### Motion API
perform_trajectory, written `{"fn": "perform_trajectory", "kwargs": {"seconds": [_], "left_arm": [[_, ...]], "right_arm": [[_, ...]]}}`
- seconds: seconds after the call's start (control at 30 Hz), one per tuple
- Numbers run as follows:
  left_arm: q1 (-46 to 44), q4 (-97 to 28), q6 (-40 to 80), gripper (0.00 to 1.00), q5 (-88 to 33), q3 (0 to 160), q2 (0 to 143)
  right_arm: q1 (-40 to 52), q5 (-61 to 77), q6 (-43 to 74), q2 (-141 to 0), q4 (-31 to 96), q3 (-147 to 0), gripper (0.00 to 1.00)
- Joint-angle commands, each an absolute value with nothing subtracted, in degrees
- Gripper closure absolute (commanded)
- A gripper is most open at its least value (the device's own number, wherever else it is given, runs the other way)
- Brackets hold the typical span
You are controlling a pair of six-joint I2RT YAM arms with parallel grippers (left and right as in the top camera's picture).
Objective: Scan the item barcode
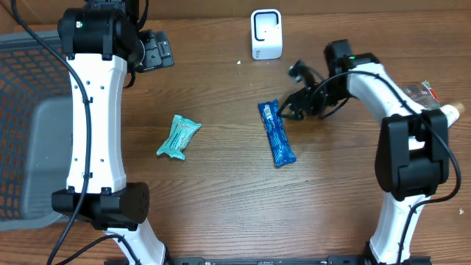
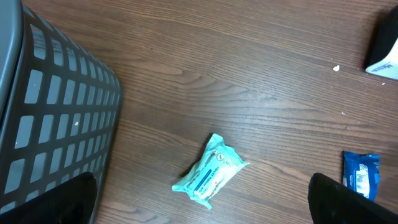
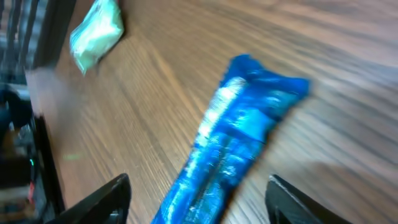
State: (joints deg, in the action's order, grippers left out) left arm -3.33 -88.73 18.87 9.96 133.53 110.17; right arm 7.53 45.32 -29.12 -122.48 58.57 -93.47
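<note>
**Blue packet** point(image 1: 277, 133): lies flat on the bench point(image 1: 221, 199), just right of centre in the overhead view, its long axis running from upper left to lower right. Bare wood borders both long edges and the lower end.

**Right hand** point(image 1: 293, 110): sits at the packet's upper end. **Teal packet** point(image 1: 178, 137): lies well apart toward the left. **White scanner** point(image 1: 266, 34): stands at the top edge. **Grey mesh basket** point(image 1: 18, 81): closes off the left side.

**Right wrist view:** the blue packet point(image 3: 236, 143) fills the middle, blurred. It runs down between the two fingertips of the right hand point(image 3: 199, 199), which stand well apart. Whether either fingertip touches the wrapper cannot be told. The teal packet point(image 3: 96, 34) shows at upper left.

**Left wrist view:** this alone shows the basket wall point(image 2: 62, 118) at close range on the left and the teal packet point(image 2: 210, 170) at lower centre. One end of the blue packet point(image 2: 361, 176) shows at lower right and a corner of the scanner point(image 2: 384, 46) at upper right.

**Left hand** point(image 2: 208, 210): its fingers are spread wide and hold nothing. In the overhead view it point(image 1: 154, 51) hangs at upper left.
</note>
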Motion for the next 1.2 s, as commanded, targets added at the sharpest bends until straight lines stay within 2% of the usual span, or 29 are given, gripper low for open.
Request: {"fn": "perform_trajectory", "kwargs": {"seconds": [0.0,0.17,0.23,0.3,0.43,0.57,0.63,1.17], "left_arm": [[-3.4,-88.6,18.0,0.0,10.7,133.5,110.2],[-3.4,-88.7,18.0,0.0,10.7,133.5,110.2],[-3.4,-88.6,18.0,0.0,10.7,133.5,110.2],[-3.4,-88.6,18.0,0.0,10.7,133.5,110.2],[-3.4,-88.6,18.0,0.0,10.7,133.5,110.2],[-3.4,-88.7,18.0,0.0,10.7,133.5,110.2],[-3.4,-88.7,18.0,0.01,10.7,133.5,110.2],[-3.4,-88.6,18.0,0.0,10.7,133.5,110.2]], "right_arm": [[6.1,44.9,-24.7,-122.4,60.4,-99.8,0.34],[8.6,36.8,-17.8,-122.4,62.7,-102.5,0.39],[10.4,33.7,-15.9,-122.5,63.2,-101.9,0.53],[12.1,31.2,-13.8,-122.5,63.1,-100.9,0.6],[14.7,24.4,-8.5,-122.5,61.7,-98.0,0.58],[15.9,24.0,-8.5,-122.5,60.7,-94.8,0.45],[16.0,24.0,-8.5,-122.5,60.1,-93.6,0.43],[16.0,24.5,-9.3,-124.4,49.1,-87.0,0.45]]}}
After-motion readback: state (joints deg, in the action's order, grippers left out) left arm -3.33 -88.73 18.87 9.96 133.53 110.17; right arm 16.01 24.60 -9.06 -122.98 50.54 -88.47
